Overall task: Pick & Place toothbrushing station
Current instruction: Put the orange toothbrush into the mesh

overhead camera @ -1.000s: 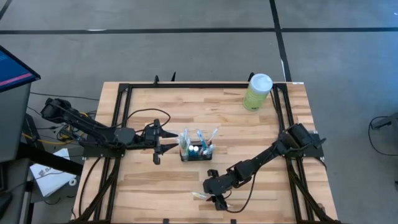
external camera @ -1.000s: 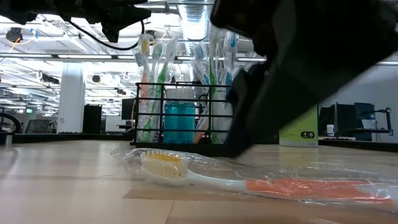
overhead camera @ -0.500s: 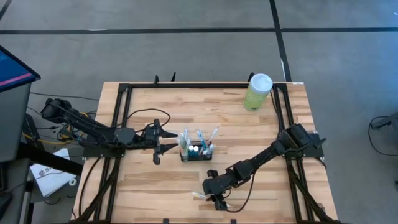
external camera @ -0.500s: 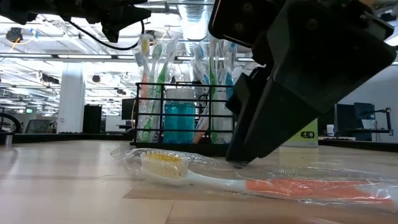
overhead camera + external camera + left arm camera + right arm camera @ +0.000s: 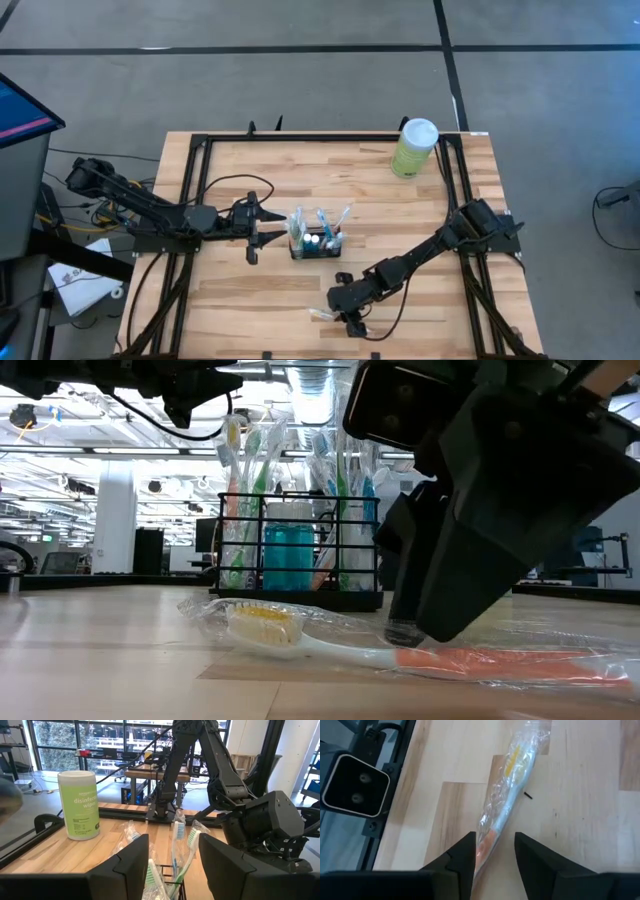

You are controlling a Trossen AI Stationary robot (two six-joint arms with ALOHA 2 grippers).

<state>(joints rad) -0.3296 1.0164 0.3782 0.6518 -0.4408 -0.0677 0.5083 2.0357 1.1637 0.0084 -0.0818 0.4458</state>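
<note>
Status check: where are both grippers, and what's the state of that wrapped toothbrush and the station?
Right gripper down, jaws straddling wrapped toothbrush, closing. Left gripper open, waiting beside station. Nothing blocking.

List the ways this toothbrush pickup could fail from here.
1. The right gripper straddles the wrapped toothbrush near its middle; the loose plastic wrap may slip, or only the wrap gets pinched.
2. Even held near the middle, the brush could droop or swing.
3. The toothbrushing station is already crowded with upright brushes, so insertion may snag.
</note>
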